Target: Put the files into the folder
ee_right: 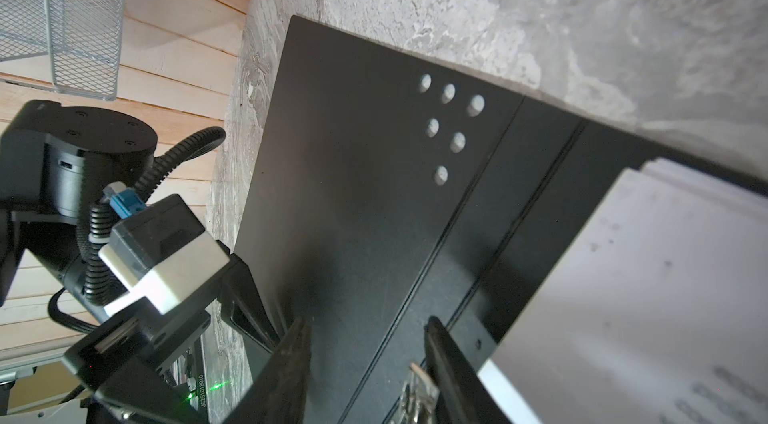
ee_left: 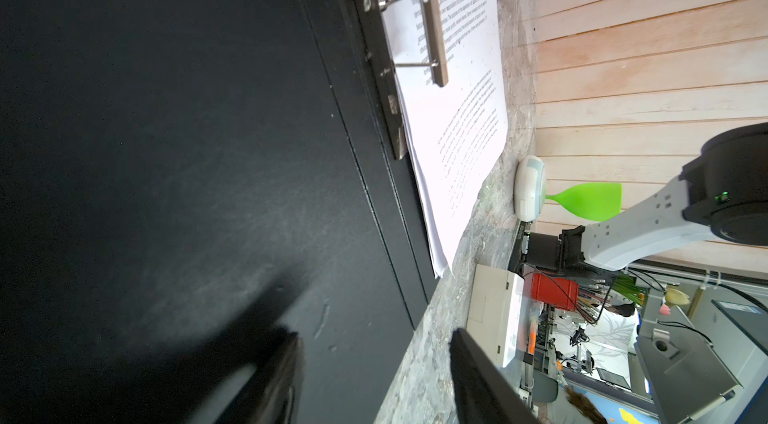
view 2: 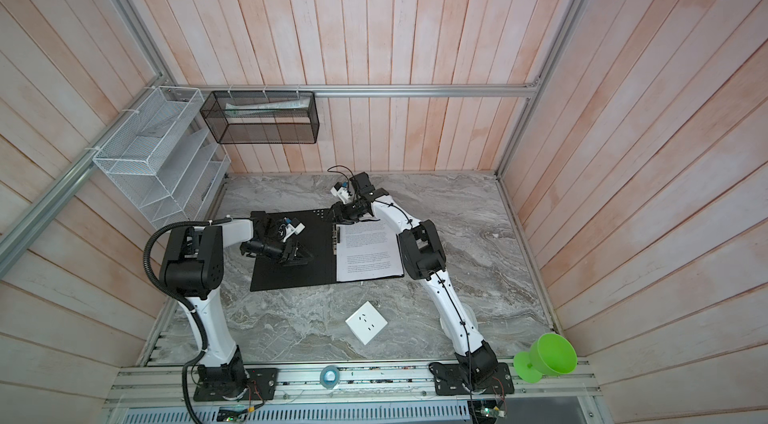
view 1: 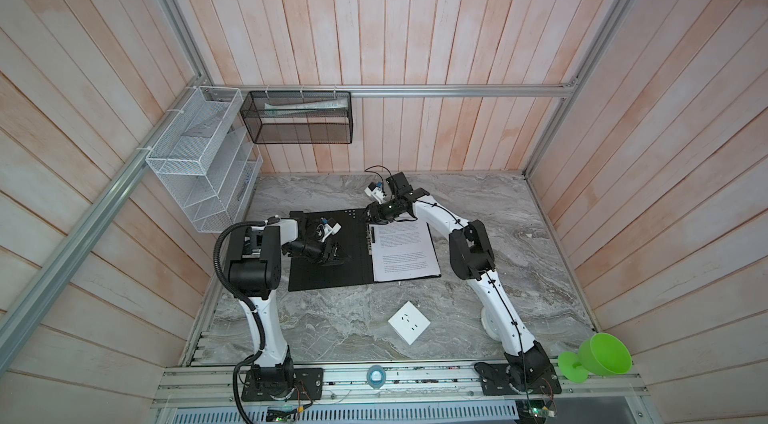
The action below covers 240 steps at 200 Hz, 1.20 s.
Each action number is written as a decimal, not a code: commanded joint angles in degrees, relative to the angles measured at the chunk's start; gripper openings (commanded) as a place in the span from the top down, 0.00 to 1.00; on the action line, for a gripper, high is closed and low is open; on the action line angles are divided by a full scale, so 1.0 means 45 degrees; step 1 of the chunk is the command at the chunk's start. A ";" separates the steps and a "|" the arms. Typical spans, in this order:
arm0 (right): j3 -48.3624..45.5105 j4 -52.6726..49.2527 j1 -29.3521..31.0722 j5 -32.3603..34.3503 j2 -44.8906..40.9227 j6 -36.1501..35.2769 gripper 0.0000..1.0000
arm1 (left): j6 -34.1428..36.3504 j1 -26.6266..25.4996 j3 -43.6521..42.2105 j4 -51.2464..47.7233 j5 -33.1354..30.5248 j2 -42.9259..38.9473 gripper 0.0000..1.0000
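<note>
The folder (view 1: 324,276) (view 2: 291,276) lies open on the marble table, black inside facing up. The files (view 1: 405,251) (view 2: 370,251), white sheets with small black text, lie on its right half under the clip bar (ee_left: 432,14). My left gripper (view 1: 334,255) (ee_left: 374,336) is open, low over the folder's empty left half (ee_left: 208,151). My right gripper (view 1: 371,216) (ee_right: 368,322) is open at the far end of the spine. The clip's metal end (ee_right: 415,384) sits between its fingers, close to one of them, beside the files (ee_right: 644,276).
A white socket plate (view 1: 408,322) lies on the table in front of the folder. A green plastic goblet (view 1: 598,355) stands at the front right corner. A white mesh rack (view 1: 199,160) and a black mesh rack (view 1: 299,118) hang on the back-left walls.
</note>
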 commanded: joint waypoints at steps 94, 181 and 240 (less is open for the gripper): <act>0.0101 -0.3134 0.0375 -0.0199 -0.2170 -0.1887 0.53 | -0.0253 -0.0023 0.0287 0.0232 -0.0592 0.0404 0.40; -0.0038 -0.5342 0.1035 0.2780 -0.3410 -0.2661 0.65 | -0.0566 -0.0002 0.0392 0.0014 -0.0302 -0.0112 0.40; 0.0043 -0.6109 0.1580 0.5739 -0.3918 -0.1549 0.70 | 0.0214 0.0005 0.0326 -0.0465 0.0123 -0.1285 0.40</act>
